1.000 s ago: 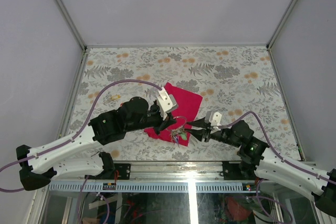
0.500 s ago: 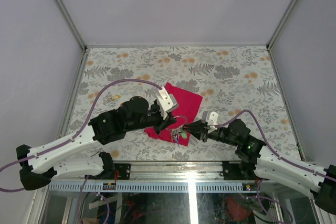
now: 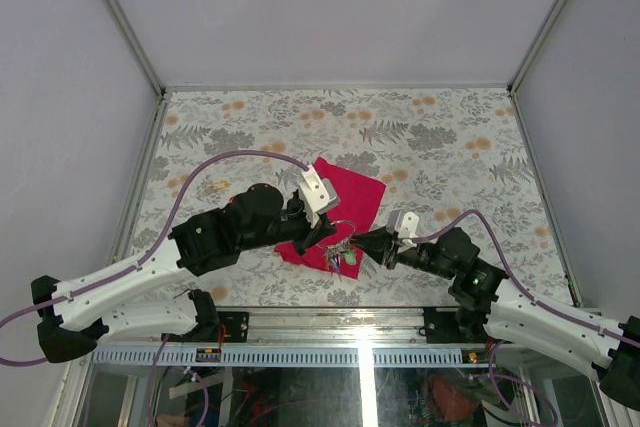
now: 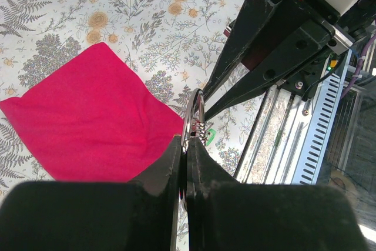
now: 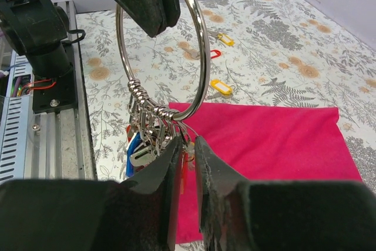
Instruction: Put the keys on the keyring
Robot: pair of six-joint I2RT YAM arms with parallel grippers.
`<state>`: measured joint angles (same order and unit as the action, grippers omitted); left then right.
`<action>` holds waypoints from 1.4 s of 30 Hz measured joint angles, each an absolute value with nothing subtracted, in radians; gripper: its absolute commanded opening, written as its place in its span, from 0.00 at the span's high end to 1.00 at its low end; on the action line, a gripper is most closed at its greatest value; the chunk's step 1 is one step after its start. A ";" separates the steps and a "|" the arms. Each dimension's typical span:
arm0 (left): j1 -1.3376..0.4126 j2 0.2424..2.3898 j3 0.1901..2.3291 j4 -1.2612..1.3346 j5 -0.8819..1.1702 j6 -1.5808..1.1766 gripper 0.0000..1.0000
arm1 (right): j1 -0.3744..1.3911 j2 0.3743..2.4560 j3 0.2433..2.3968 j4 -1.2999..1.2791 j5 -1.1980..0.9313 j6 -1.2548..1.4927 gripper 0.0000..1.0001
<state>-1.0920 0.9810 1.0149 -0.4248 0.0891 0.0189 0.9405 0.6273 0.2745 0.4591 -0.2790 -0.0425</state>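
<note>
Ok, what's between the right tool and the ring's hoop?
In the right wrist view, only the bunch of keys and tags hanging from the keyring lies above the right tool.

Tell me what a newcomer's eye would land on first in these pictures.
First, the large silver keyring, pinched at its top by the left gripper and hanging in the air with a bunch of keys and coloured tags at its bottom. Next, the magenta cloth lying on the floral-patterned table, below and beyond the ring. The right gripper has its fingers almost together right at the hanging bunch.
</note>
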 measured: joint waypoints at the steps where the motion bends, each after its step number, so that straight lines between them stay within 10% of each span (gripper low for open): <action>1: -1.092 0.981 1.015 -0.425 0.089 0.019 1.00 | 0.941 0.627 0.274 0.459 -0.275 -0.043 0.80; 42: -1.092 0.981 1.015 -0.433 0.088 0.014 1.00 | 0.941 0.708 0.273 0.575 -0.242 -0.038 0.64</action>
